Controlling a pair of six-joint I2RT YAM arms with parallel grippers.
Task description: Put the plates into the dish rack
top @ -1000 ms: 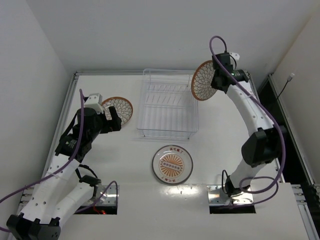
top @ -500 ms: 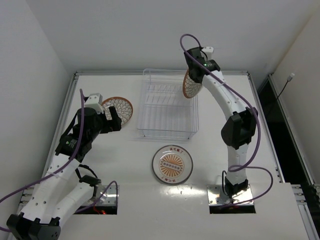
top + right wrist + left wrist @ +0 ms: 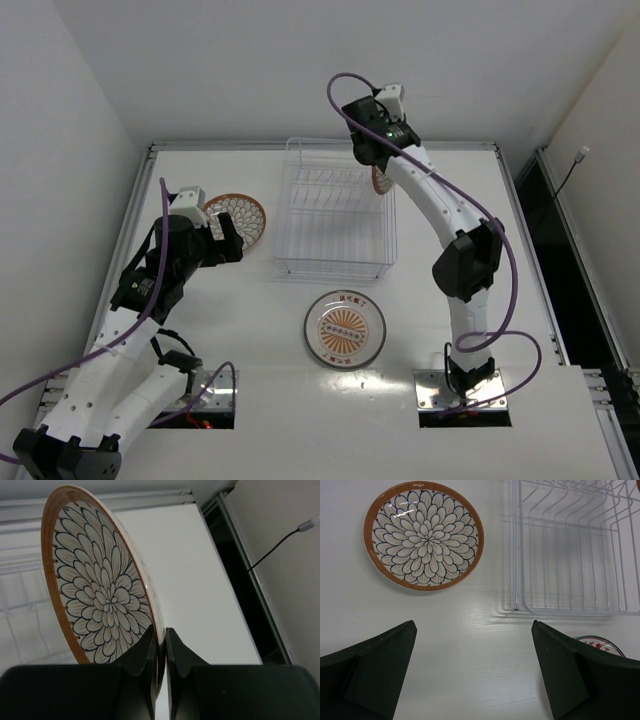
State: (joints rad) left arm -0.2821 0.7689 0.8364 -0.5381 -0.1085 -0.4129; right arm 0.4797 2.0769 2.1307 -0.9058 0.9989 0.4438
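My right gripper (image 3: 161, 632) is shut on the rim of an orange-rimmed petal-pattern plate (image 3: 100, 595), held on edge. In the top view this gripper (image 3: 374, 160) is over the far right corner of the clear wire dish rack (image 3: 335, 222), with only a sliver of the plate (image 3: 381, 181) showing beneath it. A second orange-rimmed plate (image 3: 423, 535) lies flat on the table left of the rack (image 3: 570, 550). My left gripper (image 3: 473, 630) hovers open just short of it, holding nothing. The sunburst plate (image 3: 345, 328) lies flat in front of the rack.
White walls close off the left and back of the table (image 3: 450, 260). A dark gap with a cable (image 3: 280, 545) runs along the table's right edge. The rack's thin upright dividers (image 3: 20, 580) stand left of the held plate.
My right arm has swung left with the plate, from right of the rack to over its far right corner. The left arm and the plates on the table have not moved.
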